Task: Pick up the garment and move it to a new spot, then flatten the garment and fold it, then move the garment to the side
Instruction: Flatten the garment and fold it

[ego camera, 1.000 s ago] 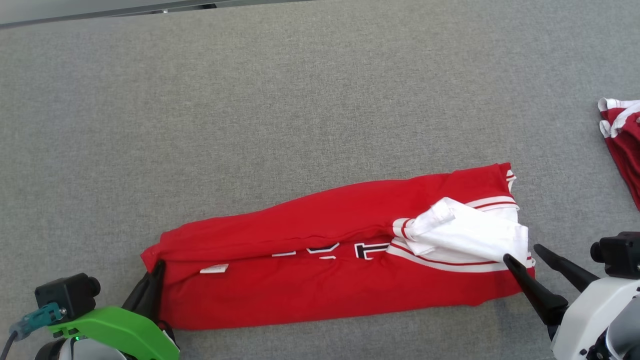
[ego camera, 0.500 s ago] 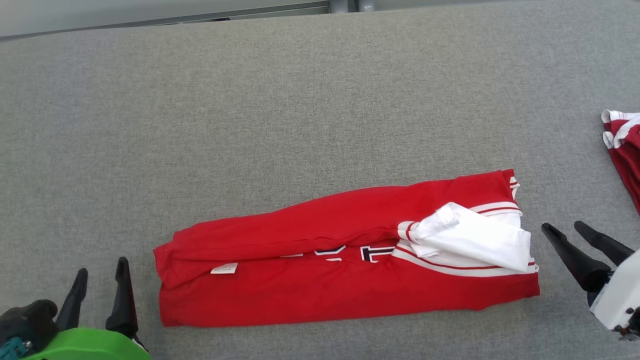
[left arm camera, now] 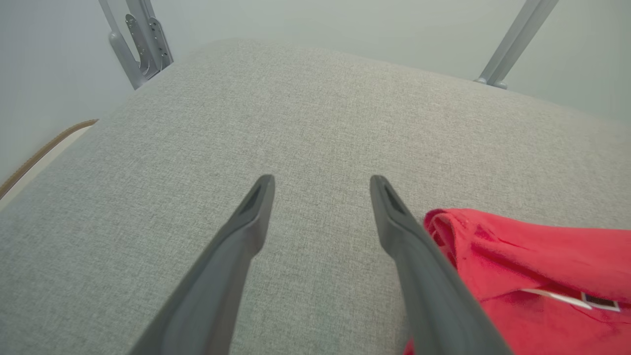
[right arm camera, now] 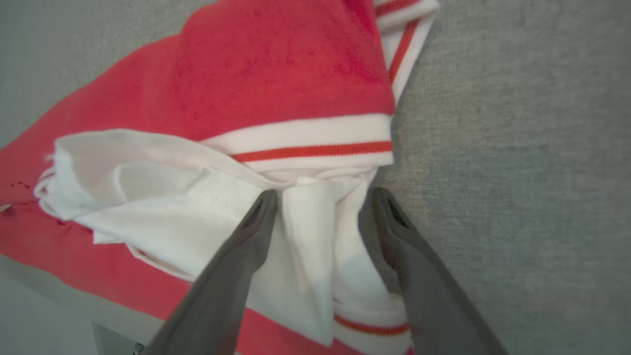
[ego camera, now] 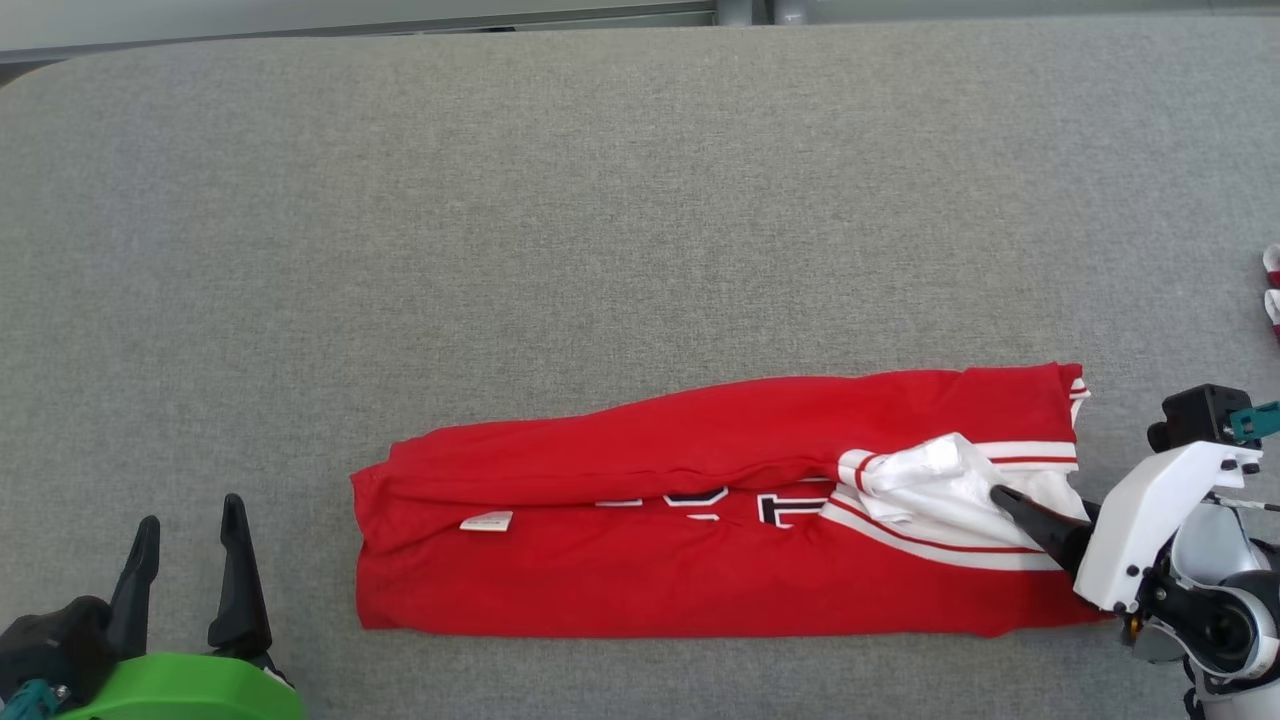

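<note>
Red jersey lies folded lengthwise into a long band toward the near edge of the grey fabric-covered table, whose rough weave should keep cloth from sliding. Grey metal struts and a pale wall stand beyond the far edge. At the band's right end the white sleeve sits bunched on top. The right gripper has its fingers spread to either side of a raised ridge of that white cloth, not closed on anything; whether the tips reach the red layers beneath is hard to judge. The step looks like tidying the sleeve before the next fold, so it should pinch only the white layer, low on the ridge, and draw it flat without dragging the band. The left gripper sits parted and empty near the jersey's left end. A white label shows near that end, and a scrap of red-and-white cloth peeps in at the table's right edge.
</note>
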Robot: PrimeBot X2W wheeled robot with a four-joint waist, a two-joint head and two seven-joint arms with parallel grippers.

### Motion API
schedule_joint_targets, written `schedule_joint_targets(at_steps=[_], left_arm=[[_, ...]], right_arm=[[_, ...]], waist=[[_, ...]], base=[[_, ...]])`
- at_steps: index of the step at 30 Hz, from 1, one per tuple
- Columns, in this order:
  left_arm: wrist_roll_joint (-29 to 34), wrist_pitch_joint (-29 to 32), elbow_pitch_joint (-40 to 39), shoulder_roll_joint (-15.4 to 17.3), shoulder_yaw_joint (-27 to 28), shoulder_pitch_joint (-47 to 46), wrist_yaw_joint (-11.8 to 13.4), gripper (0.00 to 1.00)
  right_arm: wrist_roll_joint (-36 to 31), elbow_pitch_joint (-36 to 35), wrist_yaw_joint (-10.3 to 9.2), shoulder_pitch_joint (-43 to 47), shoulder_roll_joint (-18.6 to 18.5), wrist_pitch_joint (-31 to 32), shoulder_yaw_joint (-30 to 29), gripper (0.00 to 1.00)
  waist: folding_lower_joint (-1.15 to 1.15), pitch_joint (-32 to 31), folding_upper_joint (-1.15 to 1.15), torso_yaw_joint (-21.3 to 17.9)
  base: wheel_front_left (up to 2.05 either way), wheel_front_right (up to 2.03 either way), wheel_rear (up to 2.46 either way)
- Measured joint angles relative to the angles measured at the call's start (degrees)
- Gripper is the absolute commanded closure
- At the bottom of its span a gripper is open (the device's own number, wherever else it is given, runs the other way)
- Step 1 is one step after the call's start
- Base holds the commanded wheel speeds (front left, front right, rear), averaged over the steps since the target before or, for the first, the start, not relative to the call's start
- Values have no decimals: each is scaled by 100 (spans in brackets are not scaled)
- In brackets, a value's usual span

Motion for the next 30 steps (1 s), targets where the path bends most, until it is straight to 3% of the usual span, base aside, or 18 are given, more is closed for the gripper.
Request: schedule_joint_targets(at_steps=[3,4,5,6,11,18,21,25,30], left_arm=[[52,-51,135,-52,-10,-26,-125,0],[98,-68,174,-74,-30,-27,-169,0],[121,-82,213,-103,-43,-27,-209,0],[135,-83,278,-132,-55,-28,-266,0],[199,-133,565,-243,-9,-30,-468,0],[263,-142,786,-437,37,-29,-635,0],[283,-143,880,-514,59,-29,-694,0],[283,-143,933,-555,47,-27,-743,0],[285,-142,1050,-548,16,-18,-791,0]], right_arm=[[305,205,0,-142,136,60,35,0],[443,253,0,-176,168,75,47,54],[589,281,0,-192,190,75,53,81],[765,307,0,-203,231,73,25,100],[1161,366,0,-284,22,74,-448,100],[993,364,0,-292,-653,522,-1963,100],[767,-10,-1,-411,-738,939,-2531,100],[770,-567,0,-436,-638,1341,-2341,100],[916,-1532,0,-341,-140,1594,-1148,100]], waist=[[0,-42,0,66],[0,-66,0,80],[0,-92,0,95],[0,-117,0,107],[0,-253,0,145],[0,-375,0,191],[0,-420,0,209],[0,-451,0,196],[0,-487,0,90]], base=[[0,0,0],[0,0,0],[0,0,0],[0,0,0],[0,0,0],[0,0,0],[0,0,0],[0,0,0],[0,0,0]])
